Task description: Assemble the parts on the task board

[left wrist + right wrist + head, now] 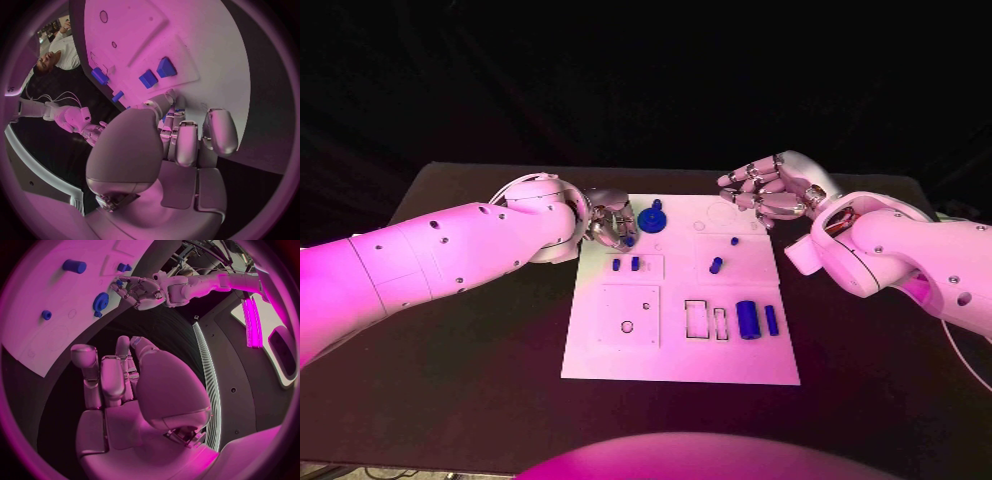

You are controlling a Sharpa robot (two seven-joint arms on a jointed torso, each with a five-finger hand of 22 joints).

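Left hand [606, 222] sitting at the left edge of the task board [681, 355], fingers curled in toward the board's far-left corner; cannot tell whether anything is pinched, fingertips hidden in the head view and blocked by the palm in the left wrist view. Blue gear [653, 217] just beside those fingers, possibly touching, contact not resolvable. Right hand [764, 193] raised off the board's far-right corner, fingers bent but apart, holding nothing. Two small blue parts [626, 265] close to the near side of the left hand, a small peg [715, 265] mid-board, two blue cylinders [757, 320] in the near-right section beside empty slots. Risks, as judgement: curled left fingers sweeping the gear sideways off its seat instead of gripping it; knuckles clipping the two small parts on any pull back; board sliding on the table under side load, nothing visibly clamping it; right hand too far off to steady anything.
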